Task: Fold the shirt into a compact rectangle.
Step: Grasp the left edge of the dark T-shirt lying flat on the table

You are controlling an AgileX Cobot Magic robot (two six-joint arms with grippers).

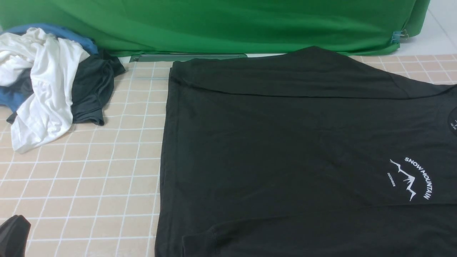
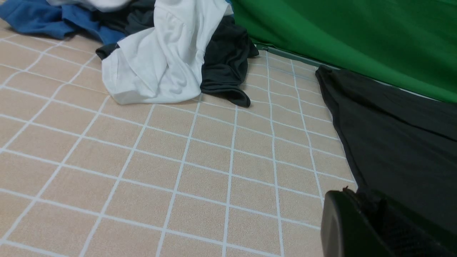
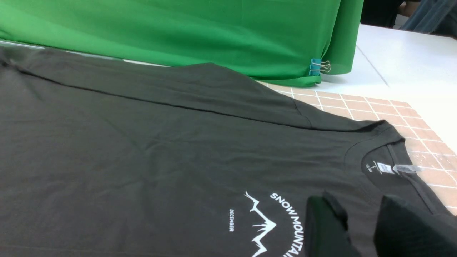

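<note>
Since both long edges of the shirt [image 1: 285,142] look turned in, the far one creased clean and the near one bulging with a sleeve at the hem corner, I read the step in hand as the crosswise fold: collar [image 3: 378,150] end over toward the hem. Shirt lies flat, chest up, on the grid mat [image 1: 89,178], filling its middle and right, collar to the right.

To do it well:
- Smooth the near bulge first.
- Pinch both collar-end corners together, all layers.
- Lift low and carry straight along the long axis.
- Land the edges square to the mat lines.

Right gripper [image 3: 358,214] hovers over the chest beside the print [image 1: 414,178], jaws partly apart, nothing between them. Left gripper [image 1: 14,233] hovers near-left above the mat, well off the shirt, closed, nothing seen in it. It needs opening and a long reach.

Count:
- One shirt, one print, one neck tag [image 3: 403,168].
- Two grippers.
- One heap far left: one white garment [image 1: 43,89], one dark grey garment [image 1: 89,92], one blue garment [image 1: 14,98] as far as I can tell.
- One green backdrop cloth [image 1: 214,25], one clip [image 3: 319,66] on it.
</note>
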